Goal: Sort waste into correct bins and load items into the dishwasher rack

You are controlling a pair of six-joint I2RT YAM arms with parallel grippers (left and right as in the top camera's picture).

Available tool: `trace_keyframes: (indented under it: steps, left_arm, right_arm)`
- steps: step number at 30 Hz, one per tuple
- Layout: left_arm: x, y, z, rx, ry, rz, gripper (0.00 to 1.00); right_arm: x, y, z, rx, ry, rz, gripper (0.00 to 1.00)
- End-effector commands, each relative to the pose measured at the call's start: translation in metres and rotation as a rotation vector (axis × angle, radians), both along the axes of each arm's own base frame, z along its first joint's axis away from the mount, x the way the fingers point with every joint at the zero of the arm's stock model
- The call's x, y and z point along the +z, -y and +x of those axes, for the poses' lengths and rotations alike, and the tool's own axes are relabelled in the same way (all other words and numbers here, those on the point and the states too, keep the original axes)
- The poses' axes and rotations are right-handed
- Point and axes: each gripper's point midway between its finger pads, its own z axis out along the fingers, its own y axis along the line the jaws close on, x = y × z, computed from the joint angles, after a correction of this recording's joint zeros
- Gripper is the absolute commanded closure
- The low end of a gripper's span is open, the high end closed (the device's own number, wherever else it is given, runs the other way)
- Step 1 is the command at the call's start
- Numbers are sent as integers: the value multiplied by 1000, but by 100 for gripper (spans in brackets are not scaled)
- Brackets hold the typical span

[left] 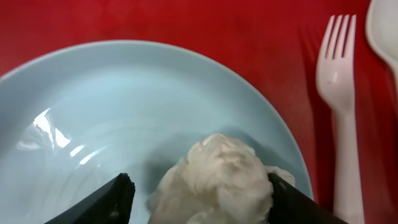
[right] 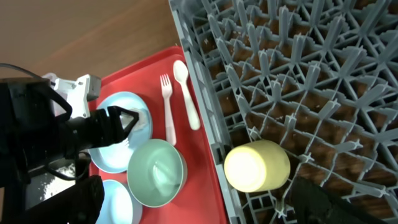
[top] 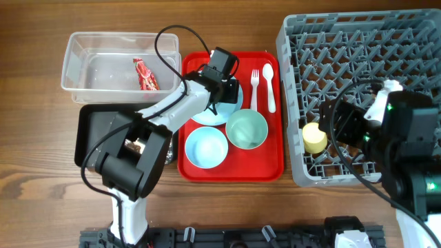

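Note:
A crumpled white tissue [left: 214,177] lies on the large pale blue plate [left: 112,118] on the red tray. My left gripper [left: 202,202] is open with a finger on each side of the tissue; from overhead it [top: 224,93] hangs over the plate [top: 207,117]. The yellow cup [right: 256,165] stands upside down in the grey rack [top: 358,55] near its left wall. My right gripper [right: 205,208] is open above the cup [top: 315,138] and holds nothing. The red wrapper [top: 145,74] lies in the clear tub [top: 83,62].
The red tray [top: 265,165] also holds a pale blue bowl [top: 206,147], a mint bowl [top: 247,129], a white fork [top: 254,86] and a spoon [top: 269,86]. The black tray [top: 89,131] lies under my left arm. Pale grains show at its edge [right: 46,179].

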Motion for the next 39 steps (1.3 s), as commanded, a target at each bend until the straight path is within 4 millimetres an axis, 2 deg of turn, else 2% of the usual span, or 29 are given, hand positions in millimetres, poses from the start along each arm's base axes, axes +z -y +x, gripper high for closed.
trace_keyframes:
  steps: [1, 3, 4, 7, 11, 14, 15, 17, 20, 22, 24, 25, 27, 28, 30, 35, 39]
  left_arm:
    - [-14, 0, -1, -13, -21, 19, 67]
    - [-10, 0, -1, -13, -16, 17, 94]
    - [-5, 1, -2, -15, -13, 11, 96]
    - [29, -2, -3, 6, 9, -11, 96]
    - [96, -19, -7, 34, 87, -44, 96]
    - [140, -47, -9, 87, 146, -67, 96]
    - [158, -65, -8, 123, 172, -77, 96]
    - [180, -99, -3, 199, 214, -89, 96]
    - [188, -147, 10, 311, 243, -87, 96]
    - [178, -179, 18, 385, 224, -71, 96]
    - [162, -199, 25, 428, 192, -63, 95]
    - [154, -205, 29, 444, 178, -57, 77]
    - [142, -213, 34, 459, 160, -47, 27]
    - [137, -217, 35, 467, 153, -44, 15]
    - [138, -219, 36, 471, 155, -44, 1]
    - [195, -218, 30, 467, 241, -81, 0]
    - [236, -201, 11, 407, 269, -165, 1]
  right_arm:
    - [0, -6, 4, 21, -14, 33, 3]
    - [-2, -8, 4, 28, -22, 36, 3]
    - [-2, -8, 4, 28, -22, 36, 3]
    - [0, -8, 4, 28, -17, 35, 3]
    - [4, -7, 0, 30, 5, 34, 3]
    - [10, -8, -4, 54, 32, 18, 3]
    - [12, -9, -6, 68, 46, 10, 3]
    - [16, -9, -9, 75, 63, 8, 3]
    - [21, -9, -12, 75, 84, 8, 3]
    - [24, -9, -14, 79, 97, 4, 3]
    - [26, -9, -16, 97, 112, -17, 3]
    - [26, -9, -16, 109, 117, -29, 3]
    - [27, -9, -17, 118, 123, -38, 3]
    - [28, -9, -18, 130, 127, -46, 3]
    - [27, -9, -19, 132, 126, -48, 3]
    - [25, -9, -22, 133, 110, -48, 3]
    - [25, -9, -22, 135, 112, -51, 3]
